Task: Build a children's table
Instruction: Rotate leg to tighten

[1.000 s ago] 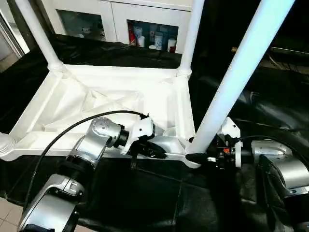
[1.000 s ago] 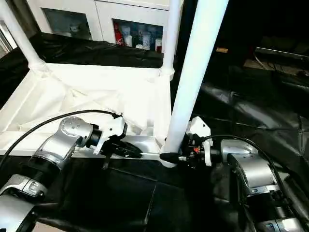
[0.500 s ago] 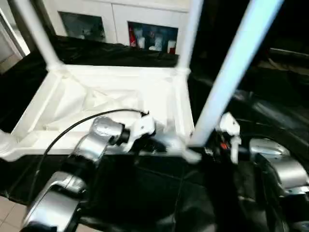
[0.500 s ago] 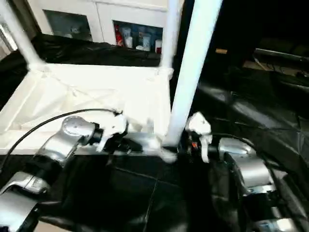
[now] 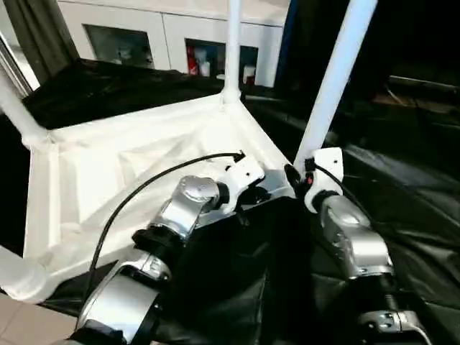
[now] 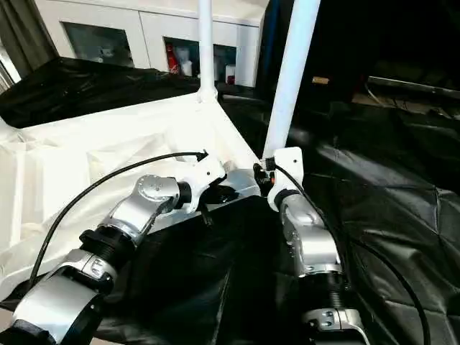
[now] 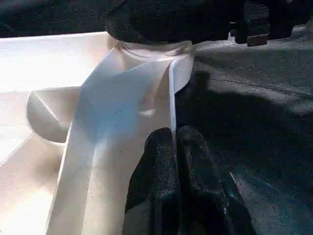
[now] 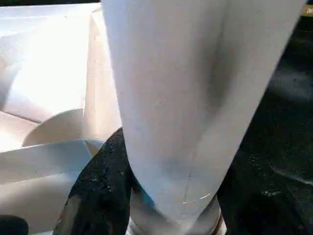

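Swung round since a second ago, the white plastic rectangular tabletop [image 5: 129, 172] lies underside-up on the black-draped work table [image 5: 402, 187], near corner now toward the robot, long axis running away leftward. The right gripper [image 8: 161, 196] clasps the white tube leg [image 5: 330, 79] upright in its socket; the left gripper [image 7: 173, 156] pinches the rim. Uneven pulling could lever that leg out.

I see my left gripper [image 7: 174, 147] pinched shut on the tabletop [image 7: 58, 73] rim, near a corner socket [image 7: 154, 51]; black cloth [image 7: 254, 107] lies beside.
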{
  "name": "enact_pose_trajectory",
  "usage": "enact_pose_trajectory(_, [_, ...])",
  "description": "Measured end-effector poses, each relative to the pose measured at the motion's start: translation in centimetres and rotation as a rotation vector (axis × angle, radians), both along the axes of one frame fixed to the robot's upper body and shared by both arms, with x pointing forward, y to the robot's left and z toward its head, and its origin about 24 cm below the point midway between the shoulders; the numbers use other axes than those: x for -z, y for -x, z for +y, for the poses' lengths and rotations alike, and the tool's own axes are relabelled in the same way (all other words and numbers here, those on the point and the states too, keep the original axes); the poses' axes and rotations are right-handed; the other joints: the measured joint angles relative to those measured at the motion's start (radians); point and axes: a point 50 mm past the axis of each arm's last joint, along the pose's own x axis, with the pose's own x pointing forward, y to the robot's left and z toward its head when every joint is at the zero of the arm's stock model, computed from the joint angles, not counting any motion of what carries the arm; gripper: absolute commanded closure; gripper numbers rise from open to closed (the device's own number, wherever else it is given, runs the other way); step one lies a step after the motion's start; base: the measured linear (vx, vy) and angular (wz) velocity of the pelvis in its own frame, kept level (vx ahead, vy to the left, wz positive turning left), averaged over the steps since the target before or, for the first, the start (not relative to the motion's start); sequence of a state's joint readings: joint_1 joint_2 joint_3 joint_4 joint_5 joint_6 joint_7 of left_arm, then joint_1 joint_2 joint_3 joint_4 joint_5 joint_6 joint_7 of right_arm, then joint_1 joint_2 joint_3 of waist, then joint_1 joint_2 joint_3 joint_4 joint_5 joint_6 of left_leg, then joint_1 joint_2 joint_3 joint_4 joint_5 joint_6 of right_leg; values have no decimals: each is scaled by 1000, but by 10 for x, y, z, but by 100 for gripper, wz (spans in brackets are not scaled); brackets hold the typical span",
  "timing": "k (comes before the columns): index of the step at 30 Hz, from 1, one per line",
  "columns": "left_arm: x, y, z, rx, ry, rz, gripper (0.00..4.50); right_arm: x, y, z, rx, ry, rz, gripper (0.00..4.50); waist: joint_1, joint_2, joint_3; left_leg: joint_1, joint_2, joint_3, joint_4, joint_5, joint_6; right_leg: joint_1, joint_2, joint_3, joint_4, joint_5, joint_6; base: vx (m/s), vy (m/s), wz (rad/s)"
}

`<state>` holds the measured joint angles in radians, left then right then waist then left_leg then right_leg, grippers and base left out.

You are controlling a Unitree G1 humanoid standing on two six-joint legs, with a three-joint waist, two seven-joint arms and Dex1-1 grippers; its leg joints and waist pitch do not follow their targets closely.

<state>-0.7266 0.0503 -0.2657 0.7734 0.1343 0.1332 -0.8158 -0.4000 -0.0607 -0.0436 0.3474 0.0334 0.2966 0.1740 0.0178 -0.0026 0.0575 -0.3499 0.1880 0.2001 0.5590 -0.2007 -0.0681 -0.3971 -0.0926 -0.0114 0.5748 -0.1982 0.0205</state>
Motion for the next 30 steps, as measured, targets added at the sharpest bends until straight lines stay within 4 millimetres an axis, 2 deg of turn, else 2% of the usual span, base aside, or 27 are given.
enact_pose_trajectory(1, [0, 0, 0, 1, 1, -1, 450, 0, 0, 0, -5, 2, -6, 222, 0, 1, -1, 0, 0, 0, -1, 0, 0, 0, 0, 0, 0, 0, 0, 0, 0, 0])
enact_pose_trajectory(2, [0, 0, 0, 3, 3, -3, 450, 0, 0, 0, -8, 3, -12, 222, 0, 1, -1, 0, 0, 0, -2, 0, 0, 0, 0, 0, 0, 0, 0, 0, 0, 0])
enact_pose_trajectory(4, [0, 0, 1, 8, 5, -7, 450, 0, 0, -1, -23, 2, -26, 185, 1, 3, -2, 0, 0, 0, -3, 0, 0, -1, 0, 0, 0, 0, 0, 0, 0, 0])
enact_pose_trajectory(6, [0, 0, 2, 13, 5, -10, 450, -1, 0, -3, -51, 0, -31, 179, 0, 3, -1, 0, 0, 0, -4, 0, 0, -1, 0, -1, 0, 1, 1, 0, 0, 0])
enact_pose_trajectory(7, [-1, 0, 3, 23, 5, -11, 450, -2, 0, -8, -116, 8, -29, 179, 1, 3, -1, -1, 0, 0, -4, 0, 0, -2, 0, -1, 0, 1, 1, 0, 0, 0])
enact_pose_trajectory(8, [-1, 0, 5, 30, 6, -10, 450, -3, 1, -13, -174, 14, -25, 156, 2, 3, -1, -2, 0, 0, -4, 0, 0, -2, 0, -1, 1, 1, 1, 0, 0, 0])
enact_pose_trajectory(11, [-2, 0, 7, 56, 12, -8, 450, -7, 6, -26, -298, 46, -21, 156, 8, 4, -1, -2, 2, 0, -5, 0, 0, -3, 1, -3, 2, 4, -2, 0, 0, 0])
enact_pose_trajectory(14, [-4, 3, 13, 136, 10, -6, 450, -16, 21, -56, -534, 122, 12, 156, 24, 9, 2, -1, 4, 1, -6, 1, 1, -4, 1, -3, 3, 3, 0, 0, 0, 0])
enact_pose_trajectory(16, [-5, 4, 17, 175, 7, -6, 450, -20, 27, -65, -622, 130, 32, 156, 26, 9, 3, -7, 5, 1, -5, 3, 6, -5, 2, -4, 3, 2, 0, 0, 0, 0])
enact_pose_trajectory(20, [-6, 6, 20, 237, -1, -7, 450, -29, 36, -83, -735, 171, 71, 156, 31, 9, 3, -9, 4, 1, -1, 2, 8, -8, 0, -4, 3, 2, 0, 0, 0, 0])
enact_pose_trajectory(23, [-8, 6, 24, 253, -5, -7, 450, -35, 42, -92, -806, 172, 109, 156, 32, 9, 3, -9, 5, 2, 4, 1, 11, -7, 0, -4, 4, 2, 0, 0, 0, 0])
enact_pose_trajectory(27, [-8, 6, 26, 252, -7, -11, 450, -26, 53, -89, -896, 154, 177, 156, 27, 6, 5, -9, 6, 2, 6, 1, 10, -7, 0, -4, 5, 3, -1, 0, 0, 0])
enact_pose_trajectory(30, [-8, 6, 26, 258, -5, -19, 450, -25, 59, -97, -914, 174, 227, 156, 27, 5, 7, -9, 5, 3, 6, 1, 10, -7, 0, -3, 5, 3, -1, 0, 0, 0])
